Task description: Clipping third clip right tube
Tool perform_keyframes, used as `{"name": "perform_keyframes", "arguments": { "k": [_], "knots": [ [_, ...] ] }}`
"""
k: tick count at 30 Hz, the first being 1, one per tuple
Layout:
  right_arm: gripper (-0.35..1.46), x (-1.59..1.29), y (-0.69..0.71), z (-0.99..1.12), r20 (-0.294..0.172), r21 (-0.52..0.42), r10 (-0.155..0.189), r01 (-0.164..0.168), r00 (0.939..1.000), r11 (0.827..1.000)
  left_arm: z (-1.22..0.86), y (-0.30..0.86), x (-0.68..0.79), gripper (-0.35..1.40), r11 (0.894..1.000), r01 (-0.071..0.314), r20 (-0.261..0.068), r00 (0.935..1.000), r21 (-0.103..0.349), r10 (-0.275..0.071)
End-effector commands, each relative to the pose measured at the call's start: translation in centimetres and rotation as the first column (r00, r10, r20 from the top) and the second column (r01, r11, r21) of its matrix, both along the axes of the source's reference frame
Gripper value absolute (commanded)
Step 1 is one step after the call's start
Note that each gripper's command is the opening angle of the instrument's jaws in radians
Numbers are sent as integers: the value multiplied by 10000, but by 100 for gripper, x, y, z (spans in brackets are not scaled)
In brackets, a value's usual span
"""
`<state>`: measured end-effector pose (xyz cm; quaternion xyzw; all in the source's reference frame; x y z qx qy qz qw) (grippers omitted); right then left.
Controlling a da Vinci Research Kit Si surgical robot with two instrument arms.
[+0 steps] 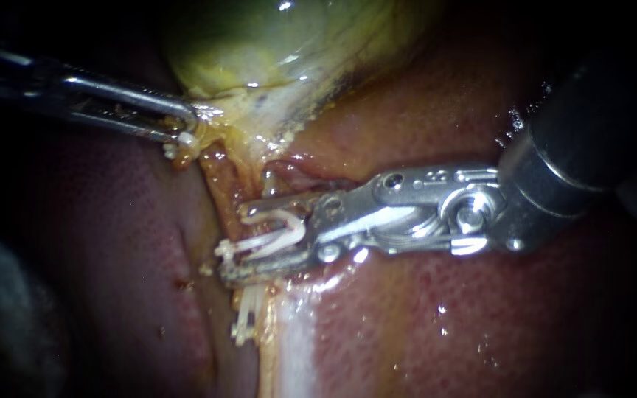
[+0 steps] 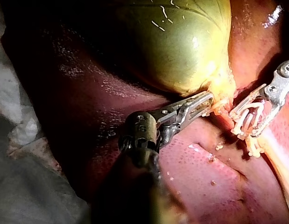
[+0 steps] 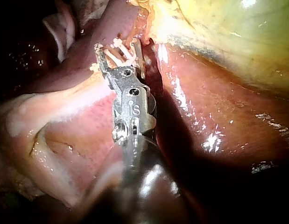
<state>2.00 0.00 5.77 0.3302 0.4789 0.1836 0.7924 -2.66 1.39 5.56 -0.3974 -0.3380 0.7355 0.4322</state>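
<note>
1. The left instrument [image 1: 186, 131] was seen with its jaws clamped on the pale neck tissue [image 1: 219, 121] just under the gallbladder [image 1: 259, 44].
2. The right instrument [image 1: 239, 242] was seen with its jaws standing apart, yet both were pressed against the loaded clip [image 1: 278, 225], an open white one carried between them.
3. The tube [image 1: 221, 180] was found running from the neck tissue down over the liver [image 1: 444, 324] and in between the loaded clip's legs. It could not be told whether this was the right tube. A seated clip [image 1: 243, 324] was seen just beyond the lower jaw.
4. The tube was judged thin, soft, wet and slippery, and likely to tear if tugged or pinched by bare metal. It would best be taken square across by the clip alone, on the bare stretch between the neck tissue and the seated clip.
5. The loaded clip was judged light and stiff. It would be fit to close only once both its tips were seen past the tube.
</note>
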Motion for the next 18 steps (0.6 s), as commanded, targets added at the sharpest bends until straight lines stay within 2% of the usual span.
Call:
{"name": "perform_keyframes", "arguments": {
  "k": [1, 9, 18],
  "knots": [
    [48, -1, 1, -2, -4, 10, -1, 1, 10000, 10000, 0, 0, 0, -35, 10000, 5, 0, 10000, 0, -5],
    [49, -14, 5, -19, -346, 523, 251, -232, 9991, 9984, 0, 0, 2, -35, 10000, -7, 7, 10000, 0, 7],
    [49, -45, 12, -28, -360, 734, 283, -256, 9990, 9970, 0, 0, 2, -35, 10000, -7, 8, 10000, 1, 7]
  ]
}}
